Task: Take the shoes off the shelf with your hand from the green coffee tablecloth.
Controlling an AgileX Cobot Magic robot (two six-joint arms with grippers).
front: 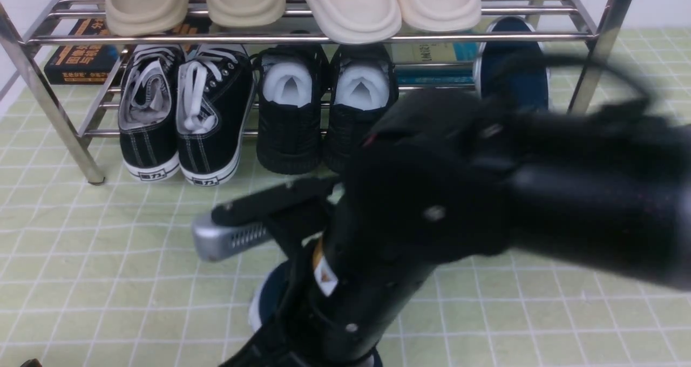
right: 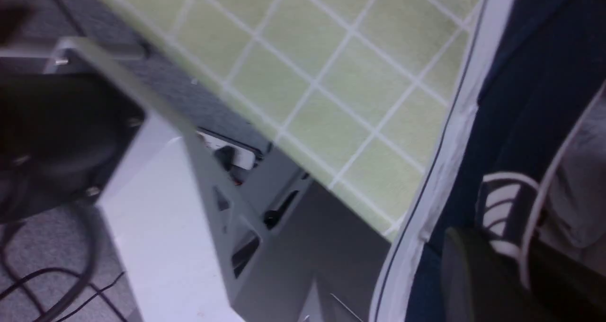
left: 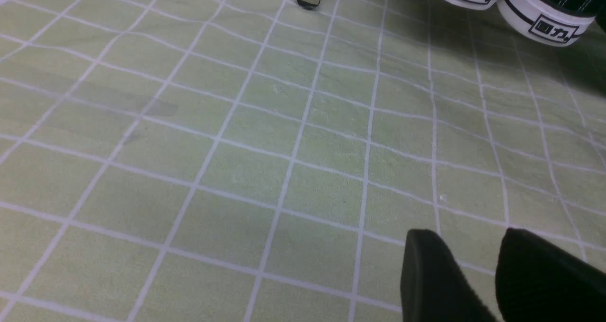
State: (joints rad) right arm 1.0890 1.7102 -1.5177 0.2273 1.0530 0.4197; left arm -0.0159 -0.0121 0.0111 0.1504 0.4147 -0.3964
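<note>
Now | green coffee tablecloth [left: 236, 147] gridded, wrinkled | right pincer [right: 516, 270] clamps navy shoe [right: 521, 99] | left pincer [left: 478, 274] parted, empty

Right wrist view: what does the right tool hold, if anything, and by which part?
The right tool holds one navy-blue shoe, pinched at the rim of its opening.

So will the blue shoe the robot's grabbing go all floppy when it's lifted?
Probably a little. The blue shoe is cloth on top, and the right gripper pinches only its rim, so that edge may bend. Its white rubber sole looks stiffer and should hold the shape. Held at one edge, it may hang tilted.
</note>
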